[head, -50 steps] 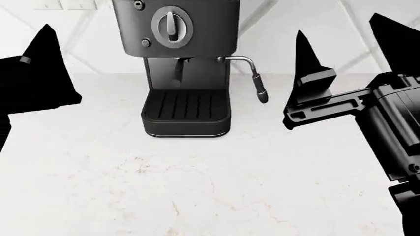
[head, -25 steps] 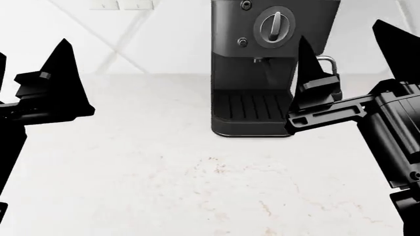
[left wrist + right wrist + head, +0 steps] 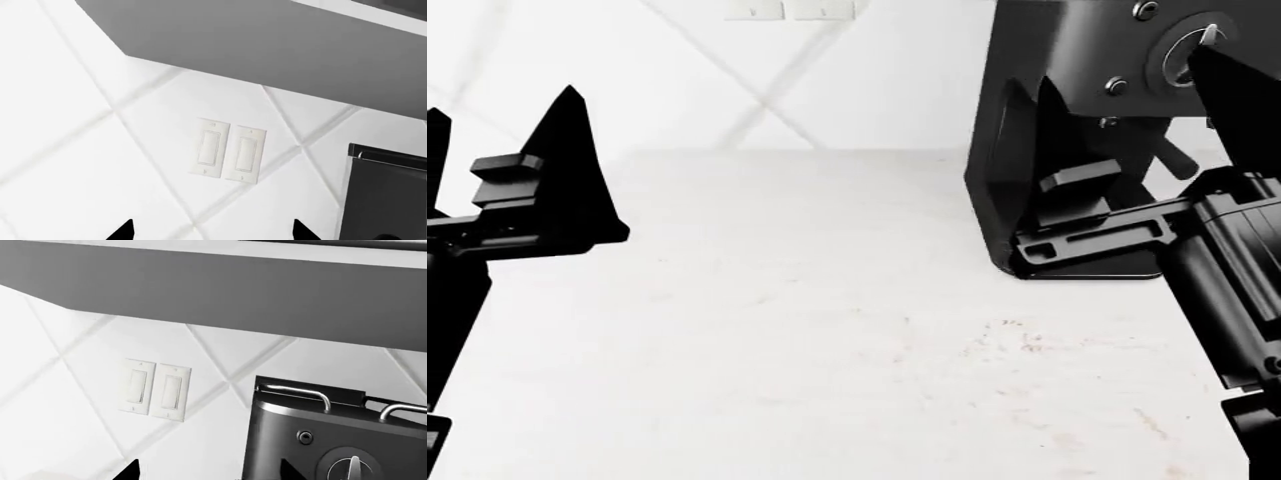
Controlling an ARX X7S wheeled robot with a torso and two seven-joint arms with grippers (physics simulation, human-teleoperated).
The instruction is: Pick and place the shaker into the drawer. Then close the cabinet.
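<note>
1. We see a white speckled stone surface filling most of the head view, with a white wall of diagonal tiles behind it.
2. We see our left tool at 9 o'clock in the head view, held above the surface with its pointed black fingers standing upright and spread apart, nothing between them.
3. We see our right tool at 3 o'clock in the head view, likewise raised, its two fingers set wide apart and holding nothing.
4. We see a black espresso machine at 1 o'clock in the head view, standing on the surface against the wall; the inner finger of the right tool overlaps its front in the picture, and we cannot tell whether they touch.
5. We see a round dial and two small buttons on the machine's face.
6. We see a pair of white wall switches at 12 o'clock in the head view; both wrist views show the same double switch plate on the tiled wall beneath a grey overhead cabinet.
7. In the right wrist view we see the machine's top with two silver rails, just beside the switches.
8. We find the shaker, the drawer and the cabinet fronts in none of the three views.
</note>
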